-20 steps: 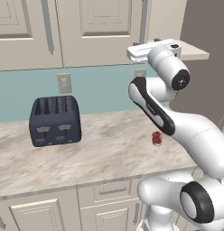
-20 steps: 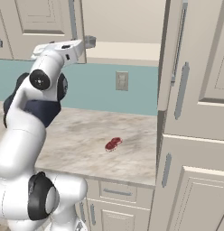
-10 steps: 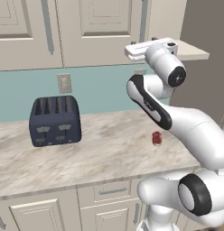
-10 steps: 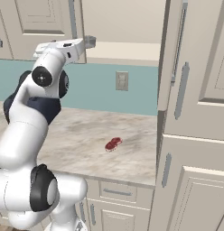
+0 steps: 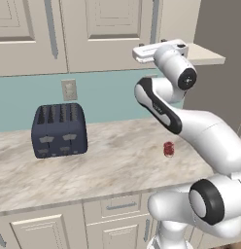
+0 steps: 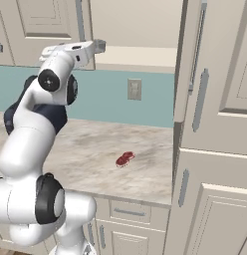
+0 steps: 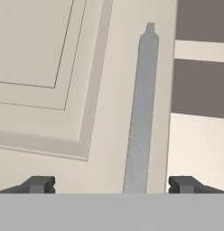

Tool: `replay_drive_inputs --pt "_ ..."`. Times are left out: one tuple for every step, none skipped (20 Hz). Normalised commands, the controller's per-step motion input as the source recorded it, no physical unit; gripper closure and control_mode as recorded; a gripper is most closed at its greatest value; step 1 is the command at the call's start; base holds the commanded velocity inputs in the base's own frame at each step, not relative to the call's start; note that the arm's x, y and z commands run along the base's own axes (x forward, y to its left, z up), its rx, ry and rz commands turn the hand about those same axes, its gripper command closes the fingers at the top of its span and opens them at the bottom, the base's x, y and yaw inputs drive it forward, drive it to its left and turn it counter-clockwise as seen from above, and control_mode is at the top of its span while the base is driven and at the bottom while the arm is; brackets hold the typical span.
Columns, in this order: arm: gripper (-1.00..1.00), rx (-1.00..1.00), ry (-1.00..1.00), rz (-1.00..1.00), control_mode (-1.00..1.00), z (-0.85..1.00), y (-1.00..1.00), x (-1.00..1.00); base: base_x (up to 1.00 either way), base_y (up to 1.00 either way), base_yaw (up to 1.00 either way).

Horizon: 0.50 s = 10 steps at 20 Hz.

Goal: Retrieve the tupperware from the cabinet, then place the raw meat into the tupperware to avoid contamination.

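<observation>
From the hand camera I see my tool (image 7: 111,184) spread wide with nothing between its fingertips (image 7: 39,184), which straddle the grey bar handle (image 7: 142,113) of a cabinet door; the handle's lower end is hidden behind the gripper's own body, so I cannot tell whether anything touches. Just beside the handle runs the door's free edge, with the cabinet (image 7: 197,135) interior open beyond it and a plain shelf (image 7: 200,50) crossing the dark gap. I cannot make out any tupperware in there. Well below the tool, the raw meat (image 6: 125,159) lies alone on the worktop (image 6: 85,154), with bare marble around it. Farther off to one side stands the dark blue toaster (image 5: 59,129).
</observation>
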Motion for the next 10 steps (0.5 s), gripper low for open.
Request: replay_drive_inputs --pt "-1.00 0.00 0.01 0.00 -1.00 0.00 0.00 0.16 0.00 0.00 0.00" --pt "-1.00 0.00 0.01 0.00 -1.00 0.00 0.00 0.15 0.00 0.00 0.00" --pt "-1.00 0.00 0.01 0.00 -1.00 0.00 0.00 0.15 0.00 0.00 0.00" --pt "-1.00 0.00 0.01 0.00 -1.00 -0.01 0.00 0.14 0.00 0.00 0.00" --pt "-1.00 0.00 0.01 0.00 -1.00 -0.03 0.00 0.14 0.00 0.00 0.00" --pt "-1.00 0.00 0.01 0.00 -1.00 -0.03 0.00 0.14 0.00 0.00 0.00" --pt "-1.00 0.00 0.01 0.00 -1.00 -0.04 0.00 0.14 0.00 0.00 0.00" --pt "-1.00 0.00 0.01 0.00 -1.00 -0.04 0.00 0.14 0.00 0.00 0.00" --pt "-1.00 0.00 0.01 0.00 -1.00 -0.05 0.00 0.15 0.00 0.00 0.00" --pt "-1.00 0.00 0.01 0.00 -1.00 -0.05 0.00 0.15 0.00 0.00 0.00"
